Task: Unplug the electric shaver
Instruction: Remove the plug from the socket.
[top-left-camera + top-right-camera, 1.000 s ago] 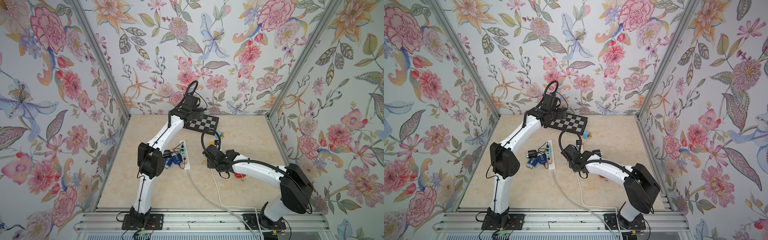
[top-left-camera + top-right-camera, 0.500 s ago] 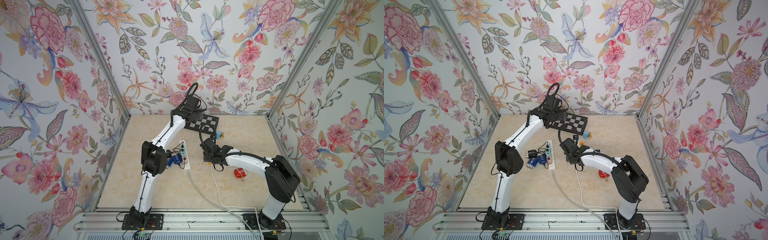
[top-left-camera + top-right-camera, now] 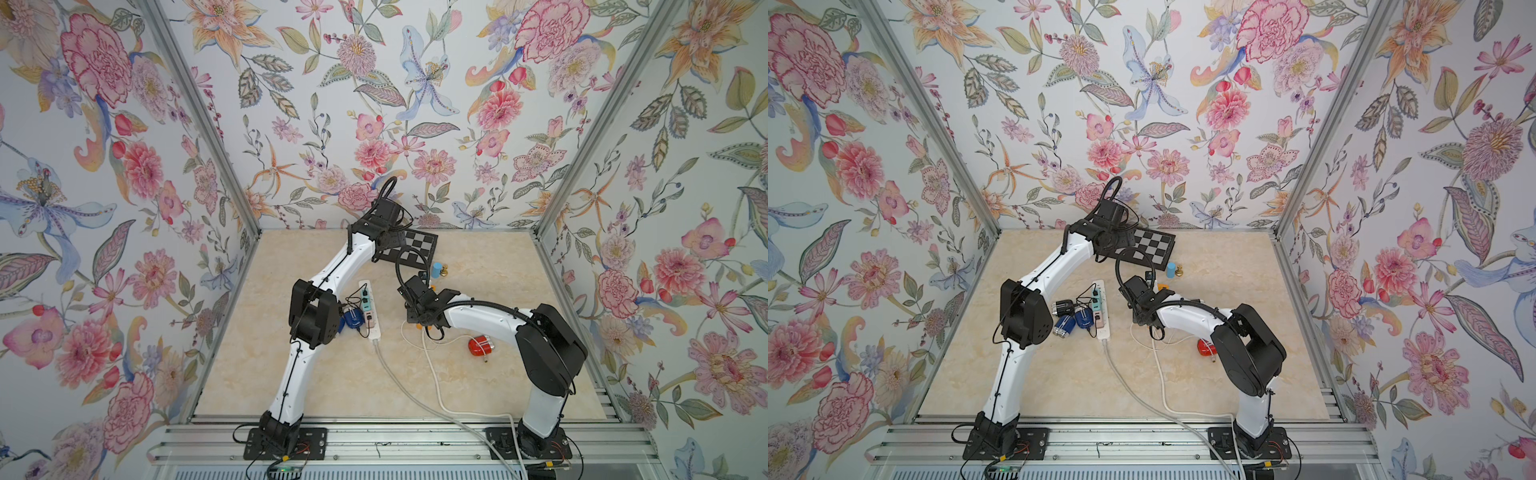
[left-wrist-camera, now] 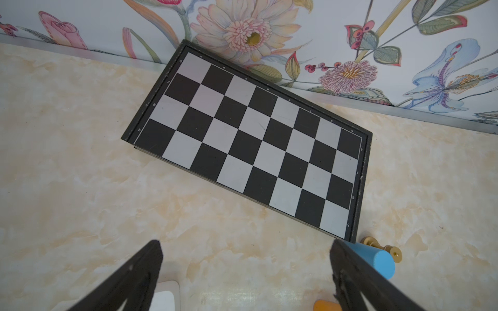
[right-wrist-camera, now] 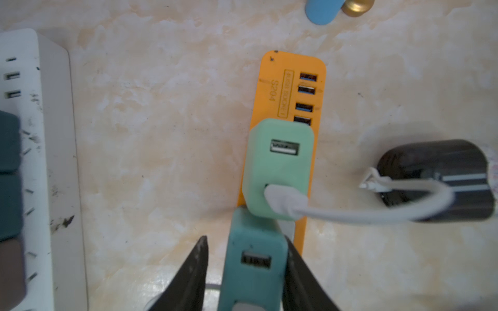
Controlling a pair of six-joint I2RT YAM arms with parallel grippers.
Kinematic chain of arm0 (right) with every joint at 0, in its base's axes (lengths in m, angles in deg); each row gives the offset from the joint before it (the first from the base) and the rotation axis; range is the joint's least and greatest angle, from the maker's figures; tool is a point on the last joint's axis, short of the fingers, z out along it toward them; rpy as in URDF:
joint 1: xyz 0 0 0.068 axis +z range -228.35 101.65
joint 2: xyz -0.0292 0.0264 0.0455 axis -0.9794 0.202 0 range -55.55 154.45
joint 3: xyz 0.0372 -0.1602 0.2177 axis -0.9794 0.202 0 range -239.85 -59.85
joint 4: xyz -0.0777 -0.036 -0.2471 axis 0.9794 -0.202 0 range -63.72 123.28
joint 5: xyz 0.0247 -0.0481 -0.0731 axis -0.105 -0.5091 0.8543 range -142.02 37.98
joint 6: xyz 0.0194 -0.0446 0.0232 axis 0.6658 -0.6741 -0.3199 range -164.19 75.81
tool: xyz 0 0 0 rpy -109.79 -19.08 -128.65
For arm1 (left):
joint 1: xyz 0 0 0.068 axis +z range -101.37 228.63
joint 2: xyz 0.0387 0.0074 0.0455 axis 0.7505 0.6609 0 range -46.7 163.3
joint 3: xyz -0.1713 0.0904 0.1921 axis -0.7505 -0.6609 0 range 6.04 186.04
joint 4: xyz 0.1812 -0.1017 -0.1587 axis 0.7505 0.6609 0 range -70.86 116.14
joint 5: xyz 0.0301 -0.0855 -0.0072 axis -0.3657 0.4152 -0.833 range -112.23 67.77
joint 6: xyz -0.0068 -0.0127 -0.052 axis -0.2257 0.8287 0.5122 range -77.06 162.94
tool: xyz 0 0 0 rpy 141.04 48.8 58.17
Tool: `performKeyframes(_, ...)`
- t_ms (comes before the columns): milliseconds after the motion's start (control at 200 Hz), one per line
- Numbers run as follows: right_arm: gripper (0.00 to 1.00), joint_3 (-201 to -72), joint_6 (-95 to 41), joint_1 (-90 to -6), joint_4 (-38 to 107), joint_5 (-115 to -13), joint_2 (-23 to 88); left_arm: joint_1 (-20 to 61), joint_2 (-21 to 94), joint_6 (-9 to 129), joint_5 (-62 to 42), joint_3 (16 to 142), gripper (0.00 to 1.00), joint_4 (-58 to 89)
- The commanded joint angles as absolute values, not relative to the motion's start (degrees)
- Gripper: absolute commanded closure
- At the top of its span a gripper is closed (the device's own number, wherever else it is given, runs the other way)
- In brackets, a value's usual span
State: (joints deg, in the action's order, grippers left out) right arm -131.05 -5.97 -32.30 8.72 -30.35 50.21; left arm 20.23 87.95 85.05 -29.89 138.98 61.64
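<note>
In the right wrist view an orange power strip (image 5: 272,88) lies on the table with two plug adapters in it. My right gripper (image 5: 246,239) straddles the nearer, teal adapter (image 5: 253,269). One finger touches its side and the other stands a small gap off. The mint adapter (image 5: 280,167) beyond it carries a white cable (image 5: 377,215) to a black rounded device (image 5: 431,156), which looks like the electric shaver. It is hidden under my right arm in both top views. My left gripper (image 4: 245,242) hangs open over bare table in front of the chessboard (image 4: 256,140).
A white power strip (image 3: 370,309) lies left of the orange one, with blue and black round devices (image 3: 1075,322) wired to it. A red device (image 3: 480,347) on a white lead lies by my right arm. A blue cylinder (image 4: 382,262) and gold pawn (image 4: 388,249) stand near the board.
My right arm has folded in and carried its gripper a little farther back. Its jaws have narrowed round the teal adapter. The left arm has come down and stays open.
</note>
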Motion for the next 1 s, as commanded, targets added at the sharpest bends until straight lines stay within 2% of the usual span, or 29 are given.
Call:
performKeyframes(0,0.59,-131.9,-7.0,-32.7,8.4,-29.2,51.1,20.3,88.3,87.6,-31.3,140.1,0.0,63.7)
performKeyframes(110,0.62,-131.5,-7.5,-32.7,8.4,-28.4,50.8,19.8,88.3,88.2,-31.7,139.5,0.01,64.2)
performKeyframes(170,0.68,-131.5,-8.7,-32.6,8.4,-28.2,50.7,19.5,88.4,88.5,-32.0,139.2,0.01,64.5)
performKeyframes(315,0.71,-130.9,-13.2,-31.6,9.4,-28.7,50.3,18.5,88.6,89.2,-33.1,138.8,0.01,65.5)
performKeyframes(595,0.71,-124.9,-17.4,-31.3,14.2,-30.7,46.6,16.2,90.2,96.8,-33.2,138.6,0.01,69.7)
performKeyframes(991,0.71,-115.5,-23.8,-33.1,24.4,-36.7,40.9,15.7,97.5,105.3,-25.2,142.9,0.01,70.6)
